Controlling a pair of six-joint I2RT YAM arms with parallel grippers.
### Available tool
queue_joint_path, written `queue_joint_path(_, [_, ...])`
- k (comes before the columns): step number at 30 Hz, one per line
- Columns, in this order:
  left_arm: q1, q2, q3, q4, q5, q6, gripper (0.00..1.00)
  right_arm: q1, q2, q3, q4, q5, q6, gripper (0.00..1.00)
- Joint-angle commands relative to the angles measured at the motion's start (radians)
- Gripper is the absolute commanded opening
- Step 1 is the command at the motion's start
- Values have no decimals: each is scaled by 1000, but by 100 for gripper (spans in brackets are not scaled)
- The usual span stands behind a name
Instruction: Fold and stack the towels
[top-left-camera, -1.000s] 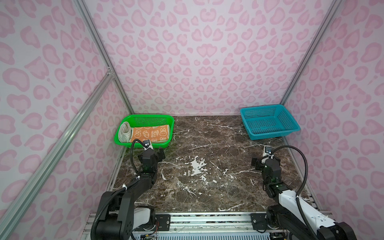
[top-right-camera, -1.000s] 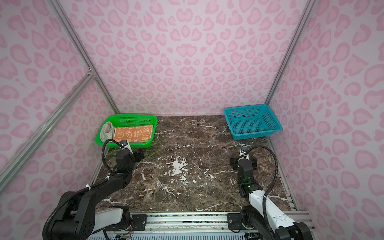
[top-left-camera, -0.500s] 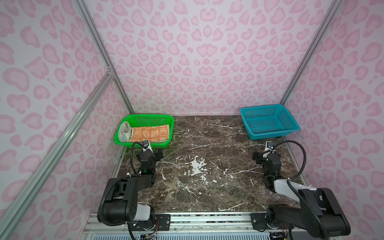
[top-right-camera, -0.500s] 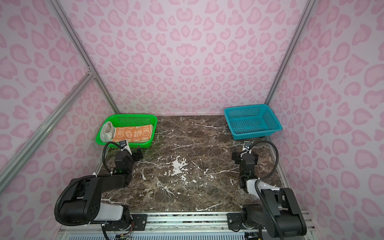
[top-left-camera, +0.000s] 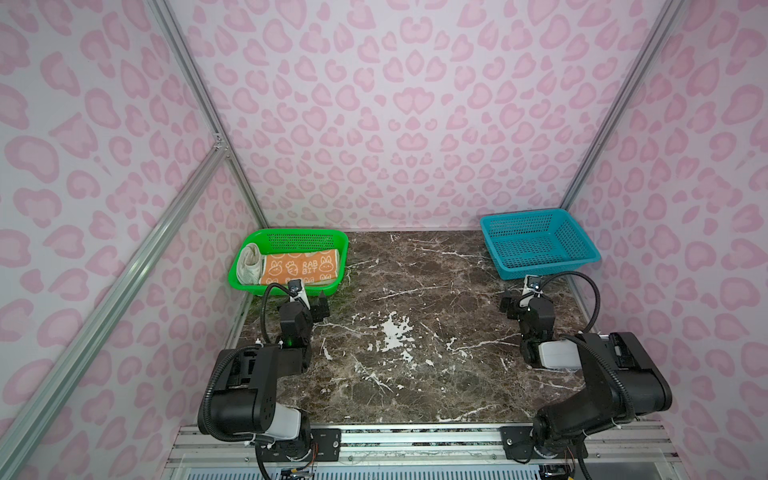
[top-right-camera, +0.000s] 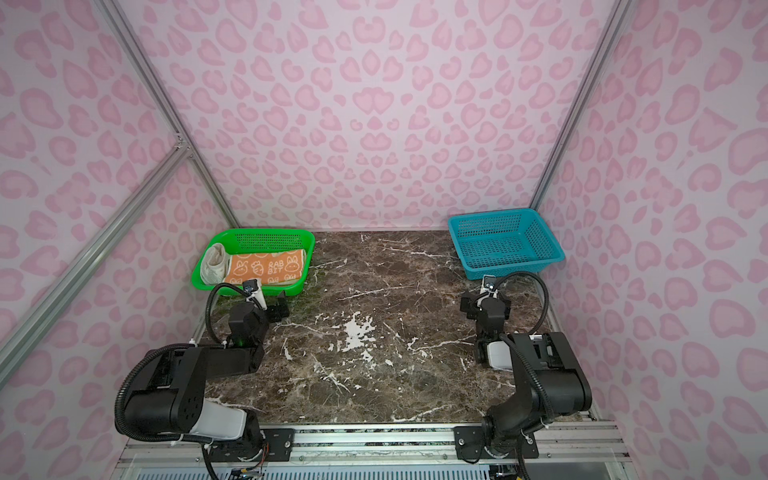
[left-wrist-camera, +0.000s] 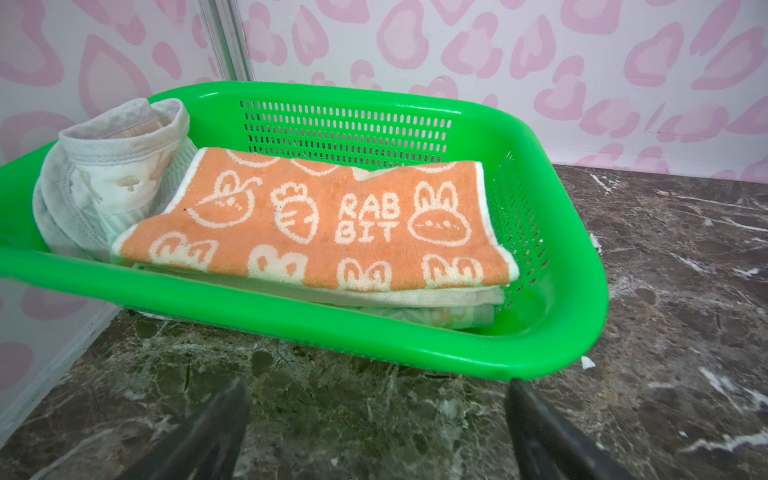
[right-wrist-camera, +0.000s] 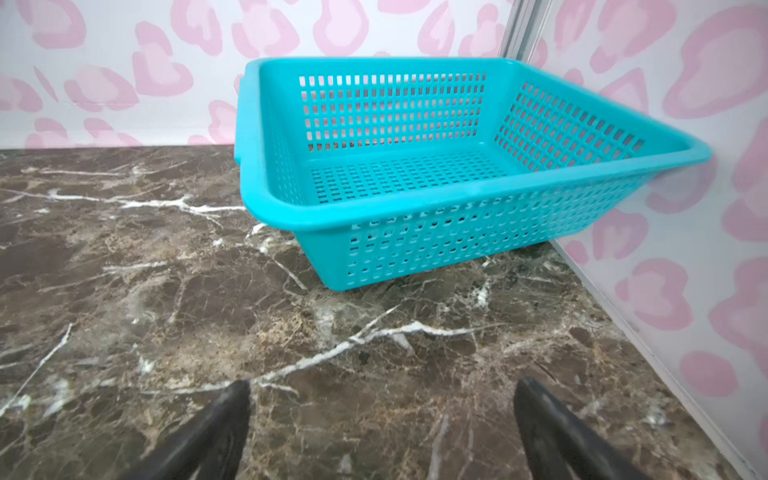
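Arms (top-left-camera: 245, 386) folded back; towels (left-wrist-camera: 316, 224) just beyond left pincer (left-wrist-camera: 377, 384), seemingly apart.

We see a marble tabletop (top-left-camera: 415, 270) bearing a green basket (left-wrist-camera: 374, 345) just ahead of the jaws of our left gripper (left-wrist-camera: 376, 399), and a blue basket (right-wrist-camera: 415, 249) ahead of our right gripper (right-wrist-camera: 382, 395).

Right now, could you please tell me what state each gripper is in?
Left gripper: open, holding nothing.
Right gripper: open, holding nothing.
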Motion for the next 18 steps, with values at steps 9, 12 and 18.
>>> queue_joint_path(9, [-1,3,5,41,5,8,97,-1,-15,17,-23,-2,1,100])
queue_joint_path(12, [-1,5,7,40,4,8,97,-1,-20,21,-42,-3,1,100])
queue_joint_path(18, [-1,5,7,37,5,8,97,0,-19,21,-36,-3,0,100])
